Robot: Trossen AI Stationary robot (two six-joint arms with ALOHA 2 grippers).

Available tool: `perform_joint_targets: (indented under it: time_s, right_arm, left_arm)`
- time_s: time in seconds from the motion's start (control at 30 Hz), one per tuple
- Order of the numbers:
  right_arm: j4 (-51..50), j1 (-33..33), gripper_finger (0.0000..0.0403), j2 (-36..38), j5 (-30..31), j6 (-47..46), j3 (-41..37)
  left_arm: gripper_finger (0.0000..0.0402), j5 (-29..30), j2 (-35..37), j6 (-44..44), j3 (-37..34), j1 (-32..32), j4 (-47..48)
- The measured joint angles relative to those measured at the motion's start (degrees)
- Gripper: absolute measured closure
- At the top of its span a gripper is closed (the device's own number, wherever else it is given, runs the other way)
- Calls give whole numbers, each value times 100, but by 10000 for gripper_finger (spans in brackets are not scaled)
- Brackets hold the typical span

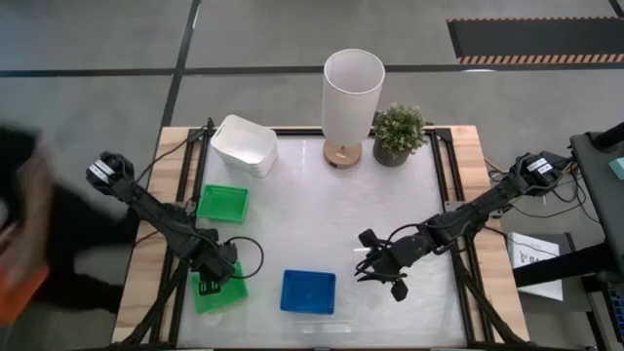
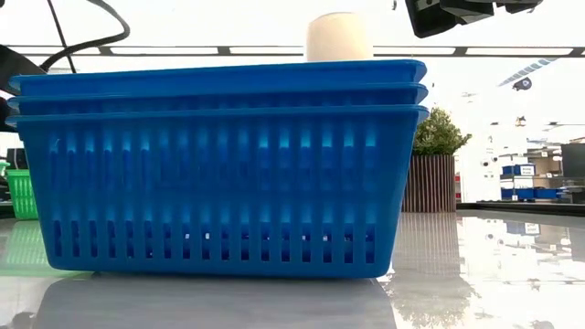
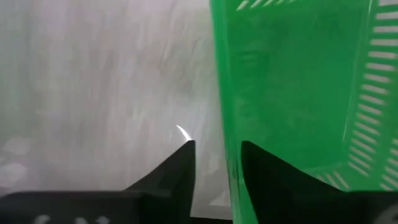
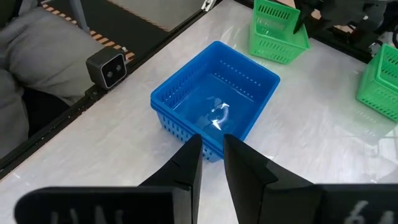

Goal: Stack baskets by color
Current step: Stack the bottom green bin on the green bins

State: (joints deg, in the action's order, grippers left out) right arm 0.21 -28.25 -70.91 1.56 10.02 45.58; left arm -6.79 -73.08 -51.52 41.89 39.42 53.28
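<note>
Three blue baskets point(image 1: 308, 292) sit nested in one stack near the table's front middle point(image 2: 219, 164) point(image 4: 214, 102). At the front left stands a green basket point(image 1: 230, 295). My left gripper point(image 1: 219, 271) is over it, pointing down and open point(image 3: 217, 146), with the basket's wall between its fingers. A stack of green baskets point(image 1: 222, 202) rests farther back on the left. White baskets point(image 1: 244, 144) are stacked at the far left. My right gripper point(image 1: 375, 268) hovers right of the blue stack, narrowly open point(image 4: 212, 140) and holding nothing. My left gripper stands astride the green basket's side wall point(image 3: 229, 143), one finger inside the basket and one outside, coming from above. A gap shows between the outer finger point(image 3: 180, 168) and the wall. Whether the inner finger point(image 3: 261, 174) touches the wall I cannot tell.
A tall white cylinder lamp point(image 1: 351, 102) and a potted plant point(image 1: 398, 132) stand at the far edge. A person point(image 1: 19, 224) shows blurred beyond the table's left side. Bare tabletop lies in the middle and on the right point(image 1: 390, 195).
</note>
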Motion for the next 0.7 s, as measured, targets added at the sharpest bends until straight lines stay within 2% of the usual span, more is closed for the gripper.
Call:
perform_joint_targets:
  time_s: [0.27,0.43,0.7]
  right_arm:
    - [2,0,346,0,0,0,0]
    - [0,0,346,0,0,0,0]
    - [-3,0,346,0,0,-1,0]
  left_arm:
    - [394,-42,0,303,50,-5,-35]
    - [399,-113,11,454,178,-5,-30]
    - [400,-107,335,1708,1079,-264,-8]
